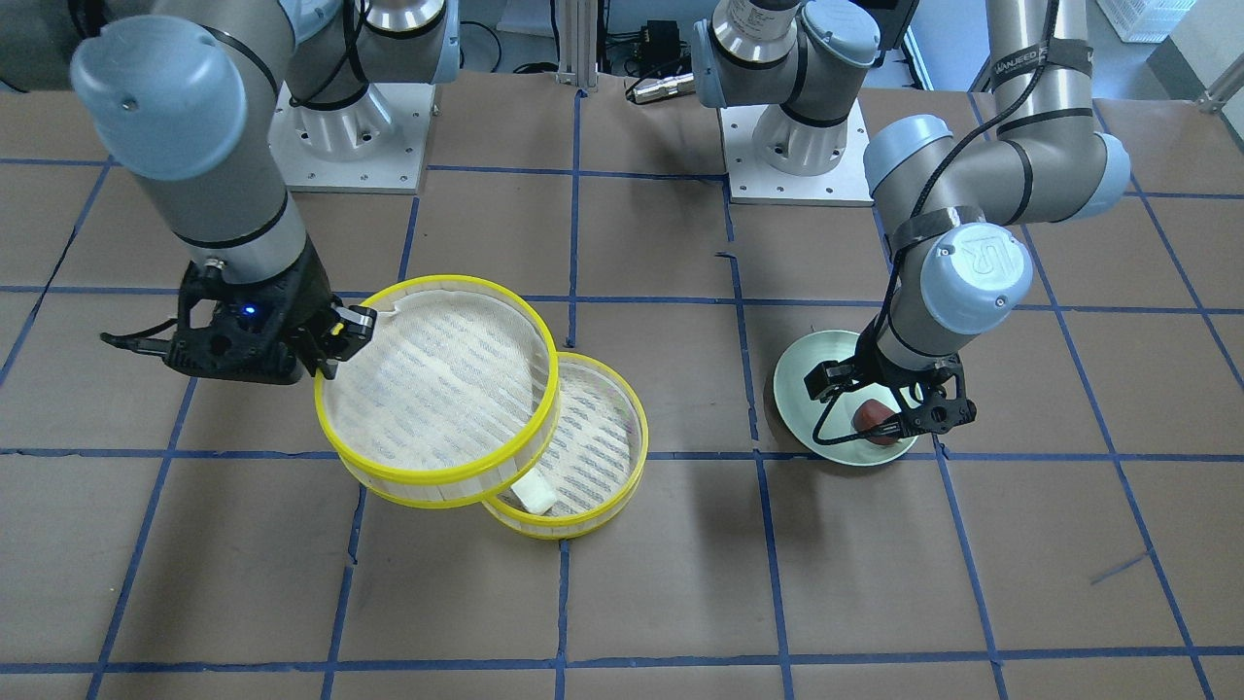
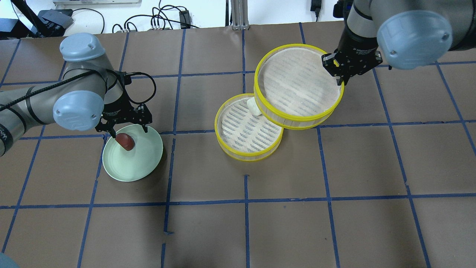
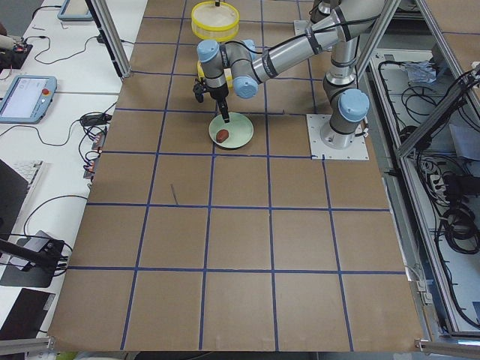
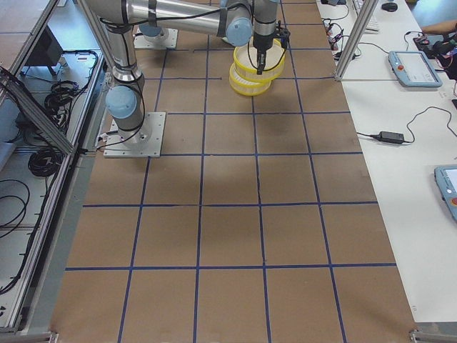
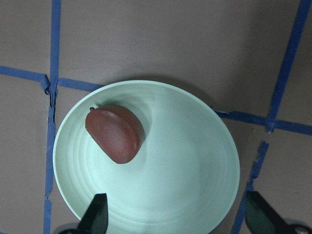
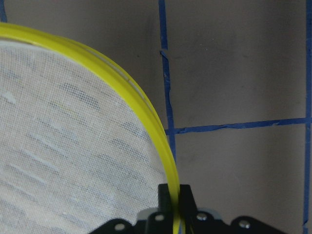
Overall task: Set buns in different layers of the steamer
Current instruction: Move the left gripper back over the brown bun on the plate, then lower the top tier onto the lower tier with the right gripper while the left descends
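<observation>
Right gripper clamped on the upper tray; left gripper spread over the brown bun.
Front: the tilted upper tray overlaps the lower tray on the worktop, and the white bun lies in the lower one, half under it. A blue cap reads "UR". Overhead: same layout. Left wrist: the brown bun lies on the green plate, fingertips wide apart. Right wrist: fingers pinch the yellow rim.
</observation>
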`<move>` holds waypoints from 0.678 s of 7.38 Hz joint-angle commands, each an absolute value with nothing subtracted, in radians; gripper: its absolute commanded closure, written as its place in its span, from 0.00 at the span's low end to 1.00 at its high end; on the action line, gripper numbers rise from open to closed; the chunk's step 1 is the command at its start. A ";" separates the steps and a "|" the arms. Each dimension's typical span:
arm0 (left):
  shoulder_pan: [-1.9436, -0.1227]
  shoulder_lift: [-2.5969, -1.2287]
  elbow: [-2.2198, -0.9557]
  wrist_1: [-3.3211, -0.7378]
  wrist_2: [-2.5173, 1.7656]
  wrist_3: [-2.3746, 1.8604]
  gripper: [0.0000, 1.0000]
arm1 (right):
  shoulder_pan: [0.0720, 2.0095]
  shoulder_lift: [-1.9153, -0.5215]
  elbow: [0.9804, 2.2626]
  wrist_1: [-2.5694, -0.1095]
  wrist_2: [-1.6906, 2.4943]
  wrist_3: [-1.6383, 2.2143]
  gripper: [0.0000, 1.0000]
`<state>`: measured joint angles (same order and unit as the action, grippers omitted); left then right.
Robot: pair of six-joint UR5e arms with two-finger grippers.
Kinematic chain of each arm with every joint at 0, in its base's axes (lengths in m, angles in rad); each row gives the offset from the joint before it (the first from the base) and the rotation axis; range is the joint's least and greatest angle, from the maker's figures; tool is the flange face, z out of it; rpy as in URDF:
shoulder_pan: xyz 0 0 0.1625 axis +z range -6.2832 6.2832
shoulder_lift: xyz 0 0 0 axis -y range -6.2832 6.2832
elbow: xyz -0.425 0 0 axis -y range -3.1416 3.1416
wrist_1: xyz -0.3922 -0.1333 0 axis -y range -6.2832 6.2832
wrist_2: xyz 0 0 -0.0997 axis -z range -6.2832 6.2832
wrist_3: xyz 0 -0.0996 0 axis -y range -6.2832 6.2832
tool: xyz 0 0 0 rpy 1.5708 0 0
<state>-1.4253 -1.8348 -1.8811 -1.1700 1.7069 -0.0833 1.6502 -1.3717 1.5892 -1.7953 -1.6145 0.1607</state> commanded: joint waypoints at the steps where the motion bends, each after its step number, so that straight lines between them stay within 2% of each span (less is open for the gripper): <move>1: -1.422 -1.880 -1.878 -1.158 1.782 -0.089 0.00 | 1.758 -1.297 1.588 -1.924 -1.614 0.293 0.93; 4: -1.422 -1.937 -1.882 -1.057 1.775 -0.087 0.02 | 1.786 -1.243 1.592 -1.965 -1.615 0.339 0.94; 5: -1.420 -1.939 -1.882 -1.057 1.773 -0.086 0.14 | 1.796 -1.223 1.594 -1.992 -1.615 0.348 0.94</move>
